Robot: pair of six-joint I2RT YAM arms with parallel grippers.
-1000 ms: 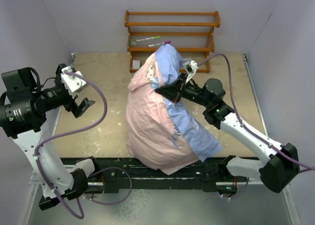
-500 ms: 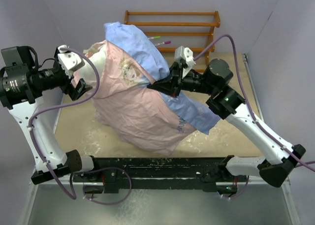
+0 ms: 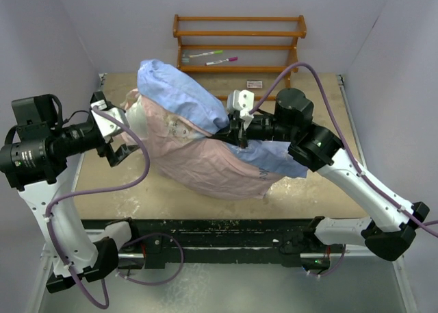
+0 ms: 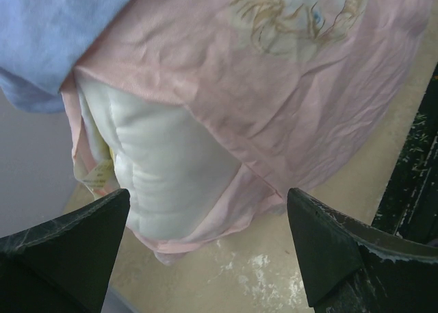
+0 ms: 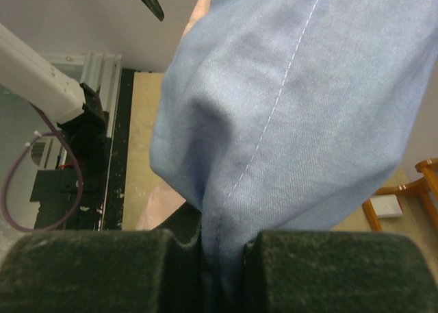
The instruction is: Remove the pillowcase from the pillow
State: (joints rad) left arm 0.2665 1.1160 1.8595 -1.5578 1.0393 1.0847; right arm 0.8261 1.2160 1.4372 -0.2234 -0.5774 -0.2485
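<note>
Two arms flank one bulky bundle held up by the right hand above the middle of the tabletop [image 3: 321, 183]. At the far left, the left hand [image 3: 115, 129] stands with its fingers spread wide and nothing between them, just beside the bundle's left end; in the left wrist view its two dark fingertips frame that end without touching it. There the pillow [image 4: 164, 169] pokes out of the cover's mouth, cream-white and quilted, with a yellow patch at its left edge; the rest of it is hidden inside. The pillowcase [image 3: 205, 164] covers the bundle from there rightward, pale pink side outward over most of the front, with a faint blonde figure showing through the cloth; its light blue side is heaped along the top and trails down at the right. The right hand [image 3: 229, 131] is clamped on a fold of that blue cloth near the top middle; the right wrist view shows the fabric pinched tight between its two padded fingers [image 5: 89, 272], a stitched seam running up from them. Behind, against the back wall, stands a wooden rack [image 3: 239, 33] with two markers [image 3: 213, 57] on a shelf; a small card [image 3: 254, 84] lies just in front of it.
</note>
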